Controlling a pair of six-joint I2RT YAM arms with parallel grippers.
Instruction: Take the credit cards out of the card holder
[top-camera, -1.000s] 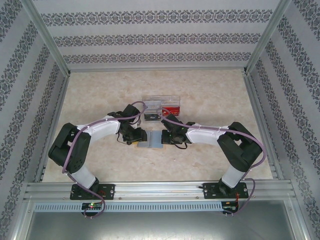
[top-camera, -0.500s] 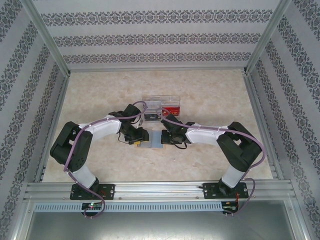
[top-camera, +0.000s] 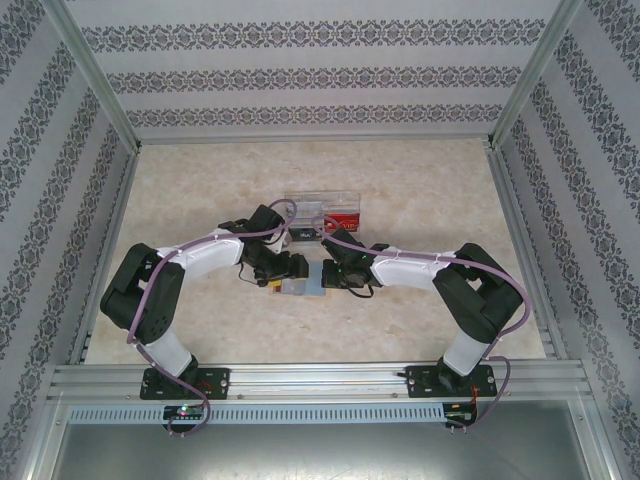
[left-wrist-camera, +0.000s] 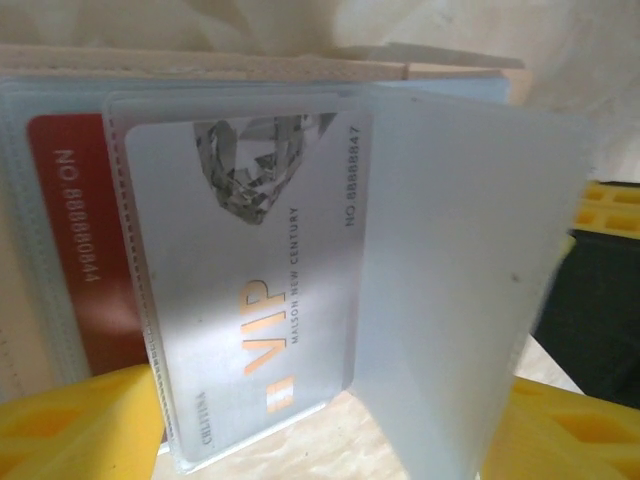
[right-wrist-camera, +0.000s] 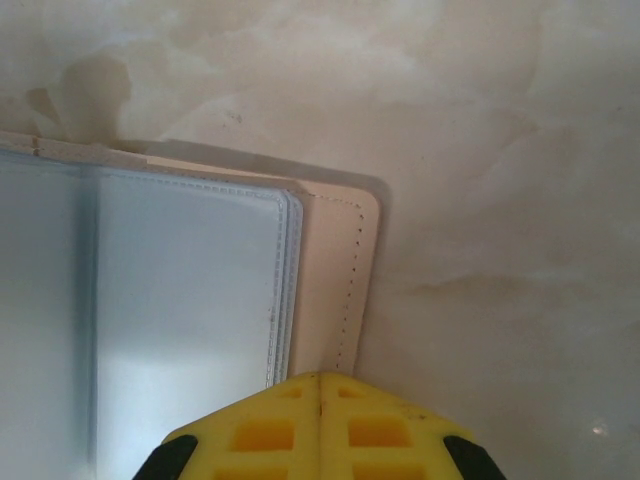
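The card holder (top-camera: 309, 285) lies open on the table between both grippers, tan outside (right-wrist-camera: 330, 290), grey-blue clear sleeves inside (right-wrist-camera: 180, 300). In the left wrist view a pale credit card (left-wrist-camera: 250, 270) with gold VIP lettering sits in a sleeve, and a red credit card (left-wrist-camera: 65, 240) lies in the sleeve behind it. One translucent sleeve page (left-wrist-camera: 460, 290) stands lifted at the right. My left gripper (left-wrist-camera: 330, 445) is open, its yellow fingers (left-wrist-camera: 80, 430) straddling the sleeves. My right gripper (right-wrist-camera: 320, 415) is shut, its tips resting on the holder's tan edge.
A clear plastic tray (top-camera: 322, 205) stands just behind the holder, with a red item (top-camera: 344, 216) in it and a small black object (top-camera: 300, 234) at its front. Patterned walls enclose the marble table (top-camera: 420, 180) on three sides.
My left gripper has moved right, over the left half of the card holder, covering more of it. The right gripper stays at the holder's right edge.
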